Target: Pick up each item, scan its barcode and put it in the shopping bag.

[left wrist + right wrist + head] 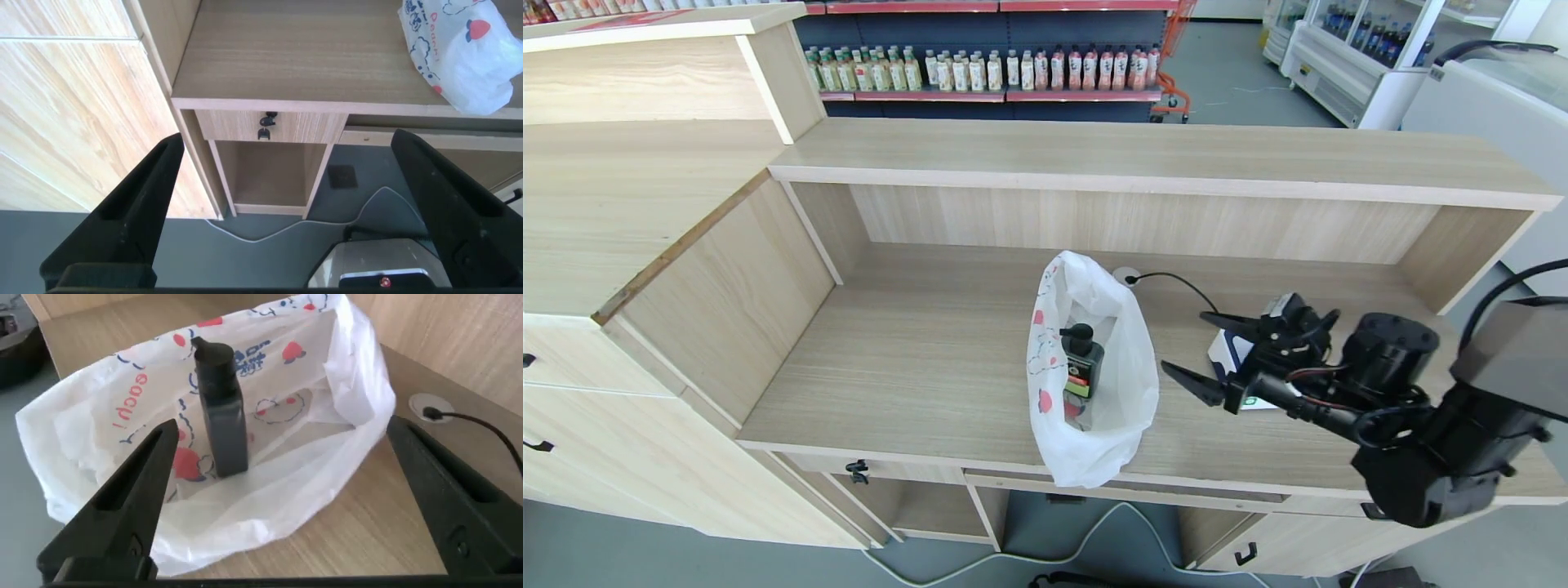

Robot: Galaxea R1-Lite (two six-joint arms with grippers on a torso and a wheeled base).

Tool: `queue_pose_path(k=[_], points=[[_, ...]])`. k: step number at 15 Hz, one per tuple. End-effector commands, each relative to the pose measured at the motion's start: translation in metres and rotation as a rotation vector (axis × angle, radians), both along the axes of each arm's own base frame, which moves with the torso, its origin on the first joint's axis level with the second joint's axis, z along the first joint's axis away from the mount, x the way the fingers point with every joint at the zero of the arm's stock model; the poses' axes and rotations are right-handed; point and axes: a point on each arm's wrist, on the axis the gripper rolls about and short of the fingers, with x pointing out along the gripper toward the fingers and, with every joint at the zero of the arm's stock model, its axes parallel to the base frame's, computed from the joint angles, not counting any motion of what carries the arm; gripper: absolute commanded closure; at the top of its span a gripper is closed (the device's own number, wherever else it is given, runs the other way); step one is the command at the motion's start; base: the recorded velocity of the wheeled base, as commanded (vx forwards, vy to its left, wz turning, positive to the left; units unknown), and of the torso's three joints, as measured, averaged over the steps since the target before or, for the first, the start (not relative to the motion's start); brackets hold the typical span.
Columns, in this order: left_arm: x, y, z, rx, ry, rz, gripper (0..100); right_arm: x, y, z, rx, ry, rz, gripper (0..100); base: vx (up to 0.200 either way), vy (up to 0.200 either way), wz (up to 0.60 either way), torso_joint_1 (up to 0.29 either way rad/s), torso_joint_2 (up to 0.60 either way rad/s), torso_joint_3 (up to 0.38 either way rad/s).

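L claw [288, 147]: jaws wide apart, nothing btwn them. It hangs high in front of the counter [915, 359], facing the drawer lock [265, 126] and the open cubby under it. Prob parked up there so the other arm has the worktop to itself.

Centre of the head view: shopping bag [1131, 384], white plastic w/ red and blue print. It stands on the counter w/ its mouth spread open upward, and its front side bulges just over the front edge. A mouth held that wide makes for an easy drop-in.

Inside the bag is a dark pump bottle [1082, 371] w/ a red and green label, resting against the bag wall, pump end toward the mouth. By the look of it, one item is already bagged.

Upper centre, just beside the bag's mouth: a cable grommet [1125, 276] in the counter. A black cable [1176, 282] runs from it to the right, toward the arm. It's the scanner lead.

Right of centre: R claw [1184, 341], jaws open and empty, tips pointing left at the bag, near it but not touching.

Under and behind this claw a white box [1232, 353] w/ blue and green print sits on the counter, partly hidden. I can't tell whether it's goods or the scanner. If goods, it's prob the next pick, and it needs a barcode pass before going into the bag.
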Motion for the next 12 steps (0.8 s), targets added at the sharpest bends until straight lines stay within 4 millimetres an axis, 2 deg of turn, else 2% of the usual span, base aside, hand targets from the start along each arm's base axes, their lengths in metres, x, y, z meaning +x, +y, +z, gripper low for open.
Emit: queue_pose_path(k=[1,2,6,7,8,9,10,12], points=[[0.000,0.000,0.000,0.000,0.000,0.000,0,-0.075,-0.067,0.042,0.004,-0.029,-0.196,0,0.000,0.000,0.00,0.000,0.00,0.000],[0.000,0.000,0.000,0.000,0.000,0.000,0,-0.084,-0.080,0.049,0.006,-0.053,-0.253,0,0.000,0.000,0.00,0.000,0.00,0.000],[0.000,0.000,0.000,0.000,0.000,0.000,0,-0.113,-0.126,0.057,0.026,-0.059,-0.477,0,0.000,0.000,0.00,0.000,0.00,0.000],[0.000,0.000,0.000,0.000,0.000,0.000,0,-0.120,-0.144,0.054,0.008,-0.058,-0.615,0,0.000,0.000,0.00,0.000,0.00,0.000],[0.000,0.000,0.000,0.000,0.000,0.001,0,-0.123,-0.152,0.052,-0.010,-0.057,-0.689,0,0.000,0.000,0.00,0.000,0.00,0.000],[0.000,0.000,0.000,0.000,0.000,0.000,0,-0.135,-0.174,0.038,-0.081,-0.013,-0.941,0,0.000,0.000,0.00,0.000,0.00,0.000],[0.000,0.000,0.000,0.000,0.000,0.000,0,-0.144,-0.181,0.030,-0.087,0.031,-1.042,0,0.000,0.000,0.00,0.000,0.00,0.000],[0.000,0.000,0.000,0.000,0.000,0.000,0,-0.157,-0.185,0.026,-0.085,0.062,-1.124,0,0.000,0.000,0.00,0.000,0.00,0.000]])
